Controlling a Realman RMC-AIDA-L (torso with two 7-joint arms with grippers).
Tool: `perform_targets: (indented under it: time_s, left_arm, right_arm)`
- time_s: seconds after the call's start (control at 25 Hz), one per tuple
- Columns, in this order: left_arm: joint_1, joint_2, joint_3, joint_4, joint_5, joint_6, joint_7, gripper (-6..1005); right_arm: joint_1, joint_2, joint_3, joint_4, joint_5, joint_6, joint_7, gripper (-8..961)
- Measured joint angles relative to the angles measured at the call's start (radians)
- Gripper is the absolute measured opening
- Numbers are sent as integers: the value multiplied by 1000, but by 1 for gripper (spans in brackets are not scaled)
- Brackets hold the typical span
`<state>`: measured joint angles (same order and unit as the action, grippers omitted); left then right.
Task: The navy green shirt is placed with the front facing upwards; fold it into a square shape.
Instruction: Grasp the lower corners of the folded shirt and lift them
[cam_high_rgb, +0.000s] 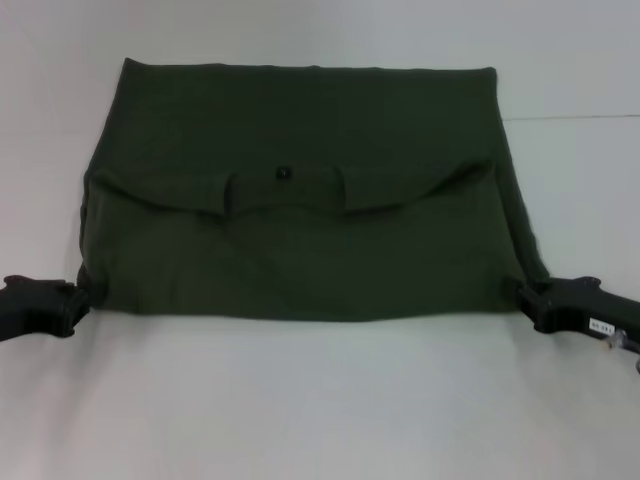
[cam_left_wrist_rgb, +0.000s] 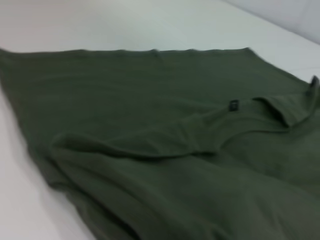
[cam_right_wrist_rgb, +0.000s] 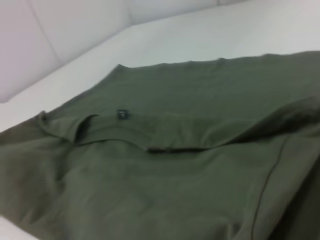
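Note:
The navy green shirt (cam_high_rgb: 300, 200) lies on the white table, folded so that its round collar and small dark neck label (cam_high_rgb: 283, 172) sit on top in the middle. The chest print is hidden. My left gripper (cam_high_rgb: 78, 300) is at the shirt's near left corner and my right gripper (cam_high_rgb: 527, 292) is at its near right corner, the left shut and the right closing on the cloth at table height. The left wrist view shows the shirt (cam_left_wrist_rgb: 165, 150) with the label (cam_left_wrist_rgb: 233, 105). The right wrist view shows the shirt (cam_right_wrist_rgb: 175, 170) with the label (cam_right_wrist_rgb: 121, 114).
The white table (cam_high_rgb: 320, 410) runs on all sides of the shirt, with bare surface between the shirt's near edge and me. A white wall (cam_right_wrist_rgb: 60, 40) rises behind the table's far side.

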<state>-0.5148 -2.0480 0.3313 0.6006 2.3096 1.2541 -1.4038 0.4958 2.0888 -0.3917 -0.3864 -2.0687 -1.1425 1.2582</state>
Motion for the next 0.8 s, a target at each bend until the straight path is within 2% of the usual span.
perform_targets:
  time_s: [0.08, 0.24, 0.28, 0.52, 0.56, 0.8]
  left_arm:
    - [16, -1, -26, 1, -8, 34, 51, 10]
    - [51, 0, -83, 11, -7, 142, 155, 10]
    - [59, 1, -87, 17, -5, 161, 168, 10]
    - [124, -4, -86, 81, -2, 297, 212, 10]
    - [162, -11, -87, 114, 3, 342, 217, 10]
    - [253, -36, -89, 170, 22, 418, 318, 11]
  right_arm:
    - [-21, 1, 4, 0, 8, -29, -39, 50]
    - [-66, 2, 5, 0, 37, -81, -96, 50]
    - [-94, 2, 5, 0, 52, -120, -132, 50]
    - [-155, 1, 5, 6, 69, -223, -203, 50]
    - [-167, 1, 5, 6, 70, -239, -213, 50]
    - [-263, 3, 5, 9, 70, -323, -294, 50]
